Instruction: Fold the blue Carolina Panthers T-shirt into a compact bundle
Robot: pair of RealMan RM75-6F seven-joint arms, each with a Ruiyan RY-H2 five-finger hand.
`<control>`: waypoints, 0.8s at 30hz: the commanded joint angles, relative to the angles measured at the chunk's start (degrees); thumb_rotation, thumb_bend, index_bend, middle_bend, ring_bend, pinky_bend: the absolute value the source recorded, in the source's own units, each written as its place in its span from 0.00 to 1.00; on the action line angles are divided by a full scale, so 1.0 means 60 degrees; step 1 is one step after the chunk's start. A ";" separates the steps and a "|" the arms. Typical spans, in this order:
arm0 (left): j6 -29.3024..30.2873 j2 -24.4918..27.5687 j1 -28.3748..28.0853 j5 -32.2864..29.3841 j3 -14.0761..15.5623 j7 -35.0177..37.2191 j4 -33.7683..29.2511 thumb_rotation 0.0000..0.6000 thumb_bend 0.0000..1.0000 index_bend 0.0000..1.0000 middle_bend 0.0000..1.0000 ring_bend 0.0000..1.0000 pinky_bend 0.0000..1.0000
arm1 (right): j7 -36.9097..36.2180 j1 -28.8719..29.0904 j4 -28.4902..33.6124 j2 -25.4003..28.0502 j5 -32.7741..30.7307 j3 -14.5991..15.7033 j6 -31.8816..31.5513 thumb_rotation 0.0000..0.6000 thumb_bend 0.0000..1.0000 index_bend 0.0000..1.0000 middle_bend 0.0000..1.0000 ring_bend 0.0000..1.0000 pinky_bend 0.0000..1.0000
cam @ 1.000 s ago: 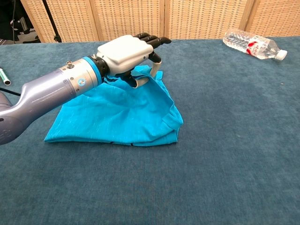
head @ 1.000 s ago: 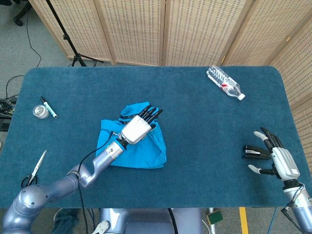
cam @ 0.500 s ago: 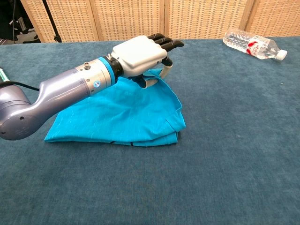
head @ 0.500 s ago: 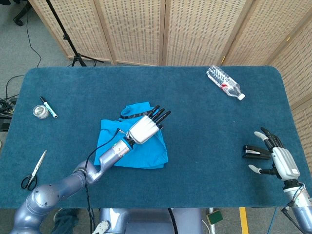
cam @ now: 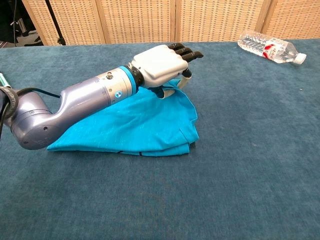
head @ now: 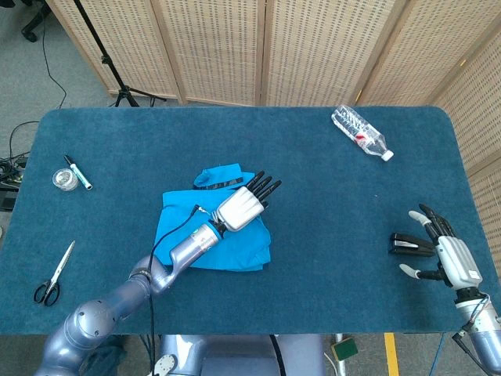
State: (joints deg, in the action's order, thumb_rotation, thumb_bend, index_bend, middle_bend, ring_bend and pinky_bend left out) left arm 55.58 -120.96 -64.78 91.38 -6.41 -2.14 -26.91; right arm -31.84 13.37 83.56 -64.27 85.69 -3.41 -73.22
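The blue T-shirt (head: 246,247) lies partly folded in the middle of the table (head: 329,219); in the chest view the T-shirt (cam: 135,127) is a flat wedge with its right side lifted. My left hand (head: 244,205) hovers over that right side, fingers stretched out, thumb tucked under. In the chest view the left hand (cam: 162,62) pinches a raised fold of cloth beneath its palm. My right hand (head: 440,249) hovers over the table's near right, fingers spread, holding nothing.
A black stapler-like object (head: 407,244) lies just left of my right hand. A water bottle (head: 362,133) lies at the far right. A marker (head: 78,172), a small round tin (head: 65,178) and scissors (head: 53,274) sit along the left side.
My left hand has moved right and slightly toward me, drawing the shirt's lifted fold with it. The shirt's right edge has shifted a little right. The right hand has not moved.
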 commanded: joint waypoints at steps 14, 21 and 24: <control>0.0219 0.0069 0.0023 -0.0559 -0.0403 0.0267 -0.0181 1.00 0.27 0.00 0.00 0.00 0.00 | 0.0054 -0.0003 0.0044 -0.0001 0.0061 0.0042 -0.0006 1.00 0.00 0.12 0.01 0.00 0.00; 0.0618 0.0370 0.0202 -0.0824 -0.0665 0.0747 -0.0675 1.00 0.05 0.00 0.00 0.00 0.00 | 0.0038 -0.0005 0.0043 0.0006 0.0052 0.0044 -0.0002 1.00 0.00 0.12 0.01 0.00 0.00; 0.0856 0.0778 0.0452 -0.1006 -0.0814 0.0856 -0.1274 1.00 0.00 0.00 0.00 0.00 0.00 | 0.0007 -0.0008 0.0044 0.0023 0.0065 0.0044 -0.0017 1.00 0.00 0.12 0.01 0.00 0.00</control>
State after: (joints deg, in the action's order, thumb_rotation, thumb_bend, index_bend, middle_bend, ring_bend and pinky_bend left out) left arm 59.71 -117.84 -63.09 86.16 -10.59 2.42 -32.53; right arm -31.79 13.33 83.82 -64.14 86.07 -3.15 -73.31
